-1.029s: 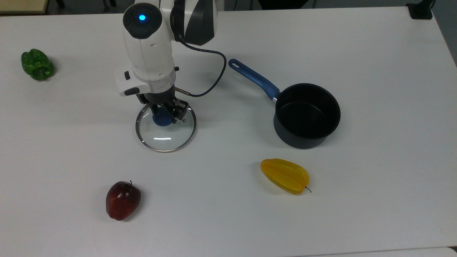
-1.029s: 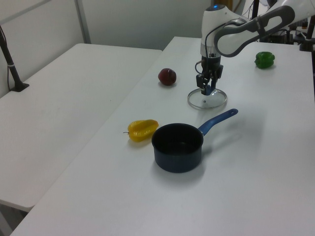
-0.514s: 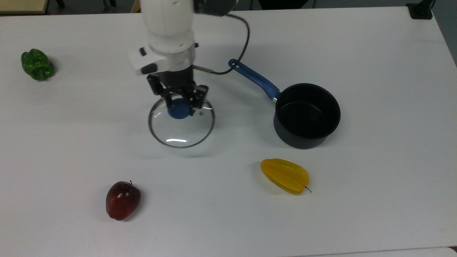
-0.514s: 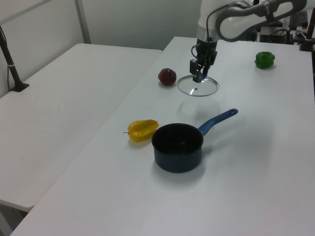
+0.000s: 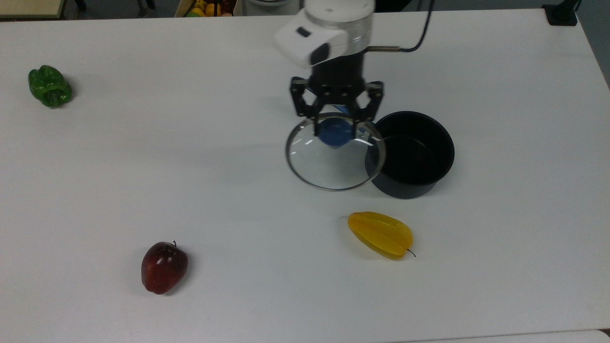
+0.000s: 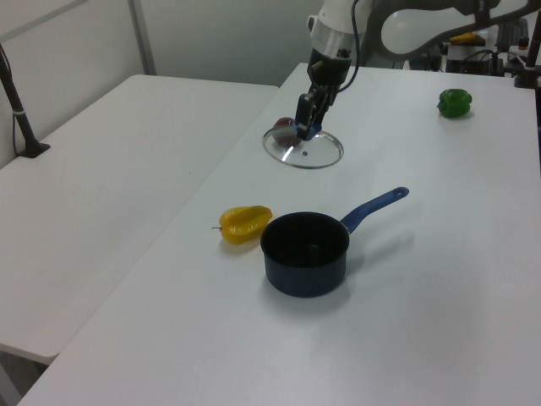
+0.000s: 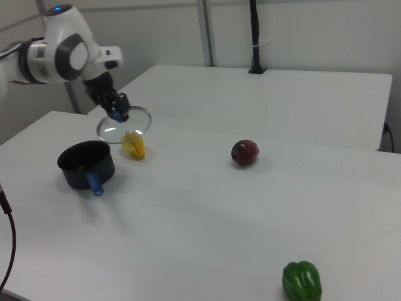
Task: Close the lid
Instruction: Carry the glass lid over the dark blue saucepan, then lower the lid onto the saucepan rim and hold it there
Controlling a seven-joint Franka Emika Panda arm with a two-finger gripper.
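A second ago the round clear glass lid with the blue knob lay flat on the white worktop, well to the top view's left of the black saucepan with the blue handle. The tool, clamped on the knob, has since lifted it clear of the worktop and carried it toward the top view's right. The lid's rim now overlaps the saucepan's left edge in the top view and covers part of the handle.
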